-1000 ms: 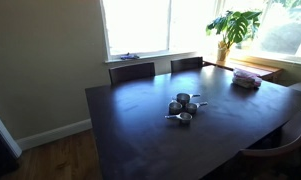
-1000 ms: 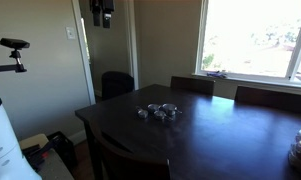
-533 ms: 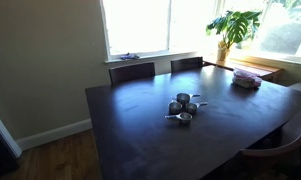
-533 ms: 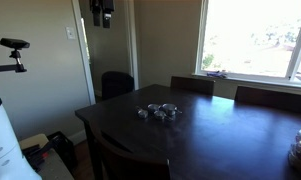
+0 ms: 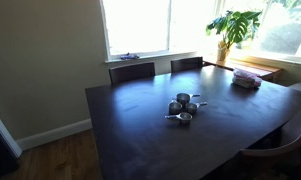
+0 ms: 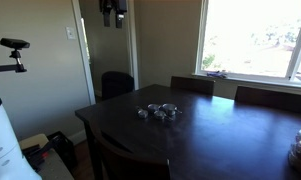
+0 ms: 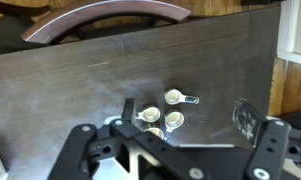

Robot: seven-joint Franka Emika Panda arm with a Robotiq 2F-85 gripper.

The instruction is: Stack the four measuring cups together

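**Gripper.** The gripper [image 6: 114, 14] hangs high above the table [image 6: 240, 140], roughly over the cups, well apart from the tabletop. In the wrist view the gripper [image 7: 175, 140] has its jaws spread wide, one finger [image 7: 82, 150] low on the left of the frame and the other on the right. Nothing sits between the fingers and nothing is held.

**Cups.** The cups [image 5: 183, 108] stand in one tight cluster near the middle of the table, well clear of every edge. Both exterior views show the cluster [image 6: 160, 112] as a small grey group on the dark top. In the wrist view the cups [image 7: 166, 113] sit side by side, openings up, just beside one another. None is nested in another. One handle points toward the right of that frame. The lowest cup is partly hidden by the gripper body.

**Surroundings.**
- Two chairs [image 5: 132, 71] stand at the table edge nearest the window [image 5: 140, 25].
- A plant [image 5: 235, 28] stands on a wooden bench below the window by the far table corner.
- A pink item [image 5: 247, 78] lies near that corner, well apart from the cups. What it is cannot be told.
- A camera [image 6: 12, 45] on a stand shows at the frame edge in an exterior view.
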